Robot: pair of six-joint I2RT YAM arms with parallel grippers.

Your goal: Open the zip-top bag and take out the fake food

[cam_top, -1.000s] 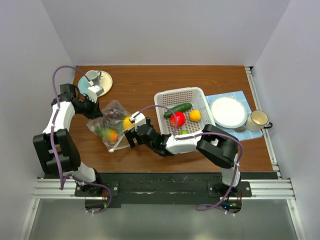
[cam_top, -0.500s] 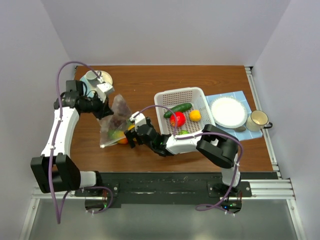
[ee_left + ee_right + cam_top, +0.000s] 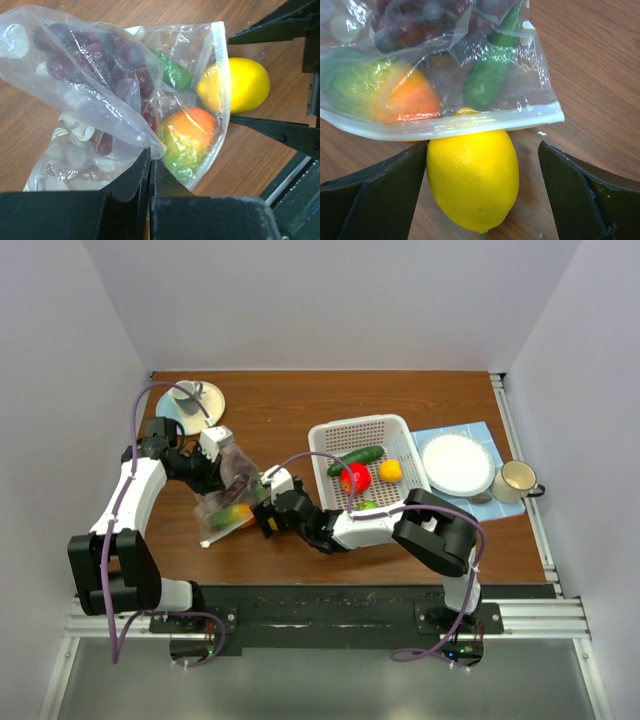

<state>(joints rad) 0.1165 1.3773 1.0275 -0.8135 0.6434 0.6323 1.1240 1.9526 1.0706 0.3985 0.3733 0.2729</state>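
While the left claw [image 3: 150, 162] pinches a fold of the zip-top bag [image 3: 85, 85] tight between its tips, the bag hangs tilted near the left edge of the surface [image 3: 300, 400]. Its mouth faces the right arm, evidently so the fake food slides out. The lemon [image 3: 472, 185] lies at the mouth, flanked by the wide-spread right claw [image 3: 481, 150], which holds nothing. The grapes [image 3: 95, 55] and two other pieces sit inside.
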